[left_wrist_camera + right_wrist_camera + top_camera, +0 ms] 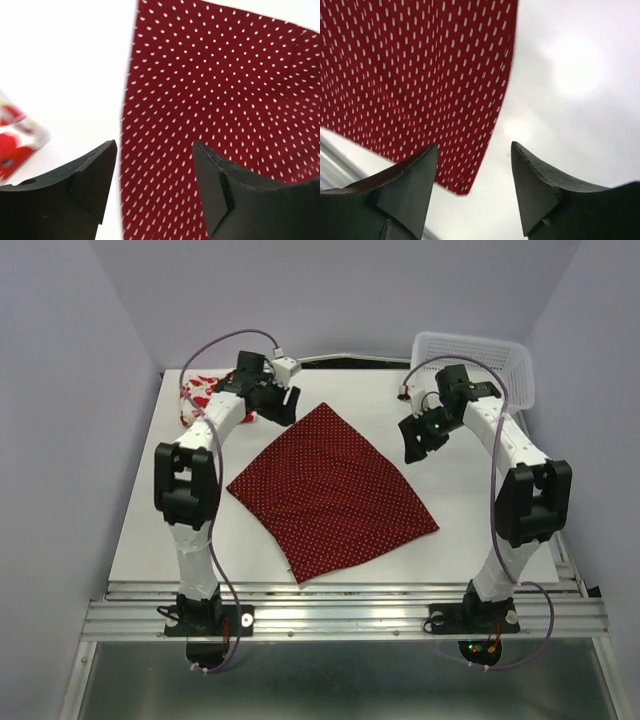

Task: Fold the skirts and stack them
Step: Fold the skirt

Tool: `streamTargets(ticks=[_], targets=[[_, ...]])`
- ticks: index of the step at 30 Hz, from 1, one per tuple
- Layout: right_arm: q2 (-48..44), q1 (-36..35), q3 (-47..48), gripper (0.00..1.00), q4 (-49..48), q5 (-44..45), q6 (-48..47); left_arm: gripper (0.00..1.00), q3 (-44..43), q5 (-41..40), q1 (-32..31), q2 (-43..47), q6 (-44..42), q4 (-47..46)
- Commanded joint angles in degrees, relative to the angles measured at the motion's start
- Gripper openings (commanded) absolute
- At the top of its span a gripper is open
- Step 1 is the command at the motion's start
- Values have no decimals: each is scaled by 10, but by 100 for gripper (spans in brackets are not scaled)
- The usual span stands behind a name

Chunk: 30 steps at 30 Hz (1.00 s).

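The dark red skirt with tiny white dots (330,490) lies spread flat in the middle of the white table. It also shows in the left wrist view (225,100) and the right wrist view (415,70). The white skirt with red flowers (200,395) lies folded at the far left corner; an edge of it shows in the left wrist view (15,140). My left gripper (275,410) is open and empty above the dark red skirt's far corner. My right gripper (412,440) is open and empty above bare table beside the skirt's right edge.
A white plastic lattice basket (480,360) stands at the far right corner, behind the right arm. The table (150,520) has bare white surface to the left and right of the spread skirt. Grey walls close in the sides and back.
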<state>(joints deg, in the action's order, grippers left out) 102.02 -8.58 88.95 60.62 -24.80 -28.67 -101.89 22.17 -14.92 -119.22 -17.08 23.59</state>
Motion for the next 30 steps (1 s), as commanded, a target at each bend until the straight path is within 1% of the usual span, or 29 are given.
streamTargets(ticks=[1,2,3,5,6,8,9,10,12,14,15,17,21,23,27,30], targets=[[71,-16,103,63,-3,-53,-27,73,52,43,61,105,-30,58],[87,-23,132,59,-2,-51,-28,72,68,43,69,115,-37,62],[100,-30,141,52,2,-47,-40,71,101,41,81,124,-50,70],[131,-50,135,49,6,-50,-45,68,138,31,91,150,-57,72],[136,-57,123,47,-8,-47,-44,68,174,28,95,159,-59,68],[140,-77,97,45,-27,-43,-45,66,204,26,107,173,-66,63],[138,-84,70,45,-61,-34,-44,65,227,30,117,176,-67,59],[137,-89,61,45,-75,-31,-50,64,237,33,122,178,-66,59],[143,-105,55,44,-92,-25,-62,63,258,49,135,178,-63,58],[157,-115,34,42,-89,8,-81,60,273,52,148,174,-59,51],[159,-123,24,41,-91,14,-84,59,276,51,164,173,-58,50],[156,-123,-1,41,-93,18,-91,55,280,43,173,164,-62,49],[140,-137,-66,41,-107,25,-94,54,294,19,177,147,-67,25],[136,-149,-97,41,-110,23,-86,53,289,20,178,133,-73,19],[135,-175,-132,41,-116,5,-65,48,267,46,179,99,-94,43],[136,-190,-137,41,-113,-16,-47,48,264,83,184,86,-121,62]])
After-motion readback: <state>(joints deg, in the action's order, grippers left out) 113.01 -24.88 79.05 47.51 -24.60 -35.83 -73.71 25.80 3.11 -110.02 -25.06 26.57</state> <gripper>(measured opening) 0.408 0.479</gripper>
